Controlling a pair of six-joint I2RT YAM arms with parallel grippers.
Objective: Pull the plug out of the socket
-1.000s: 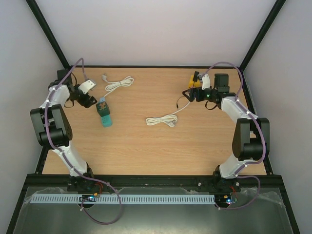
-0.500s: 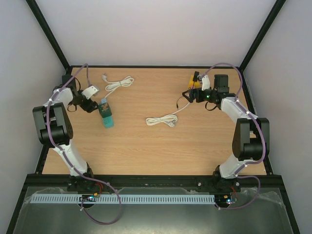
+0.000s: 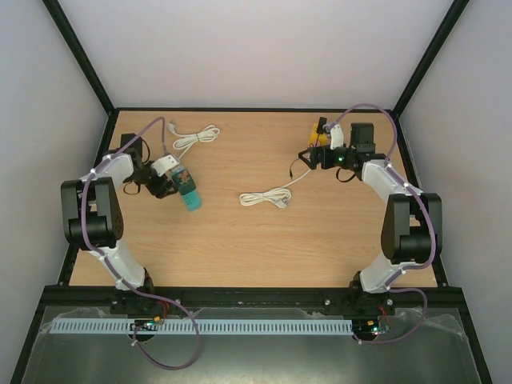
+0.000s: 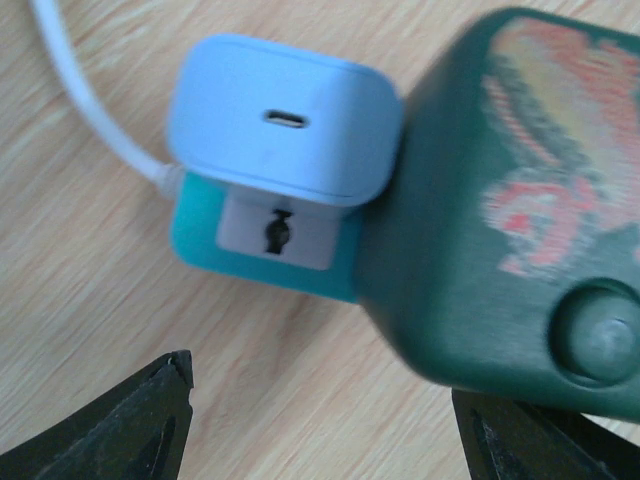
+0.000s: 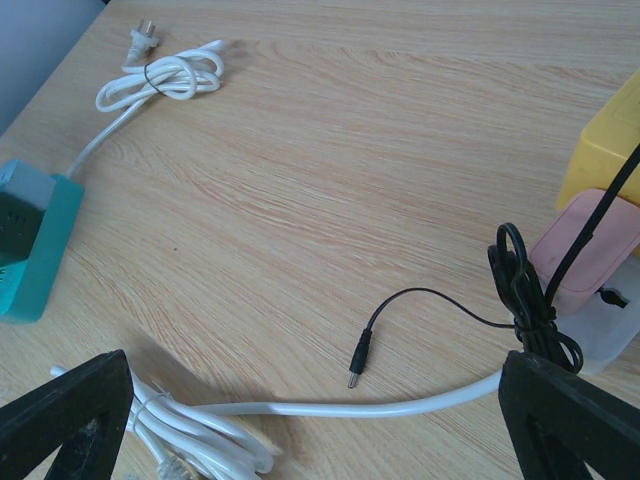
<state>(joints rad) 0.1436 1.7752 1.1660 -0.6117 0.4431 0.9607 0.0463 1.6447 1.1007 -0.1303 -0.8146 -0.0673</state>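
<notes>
Closest to me, the left arm [image 3: 90,214] rises from its base at the near edge, folds back hard at the elbow and reaches in sideways. That puts the left gripper [image 4: 320,380] low beside the teal socket [image 4: 268,262]. Its black fingers [image 4: 120,430] stand apart with bare wood between them. They clasp nothing, and the socket lies just past their tips.

The socket is a flat, matt plastic slab lying on the table [image 3: 264,248], a pale board with a fine wood grain. Seated in it is the light blue plug [image 4: 285,122], a smooth cube with rounded corners and a small oval port in its face. Pressed against the plug's side is a dark green block [image 4: 490,220], rounded, with a worn reddish print and a round button. How it joins the socket I cannot tell.

Well to the right of the socket, the right arm [image 3: 408,224] stands with its elbow high and its forearm angled inward. The right gripper [image 5: 315,365] is spread wide and empty above the board. Between it and the socket lies a bundled white cable [image 3: 266,198], glossy and loosely looped, and a thin black lead [image 5: 357,355] with a barrel tip.

Past that claw sit a yellow block [image 3: 318,130] and a pink piece [image 5: 590,245]. Behind the socket, its white cord [image 4: 80,90] runs off to a tied coil [image 3: 196,136].
</notes>
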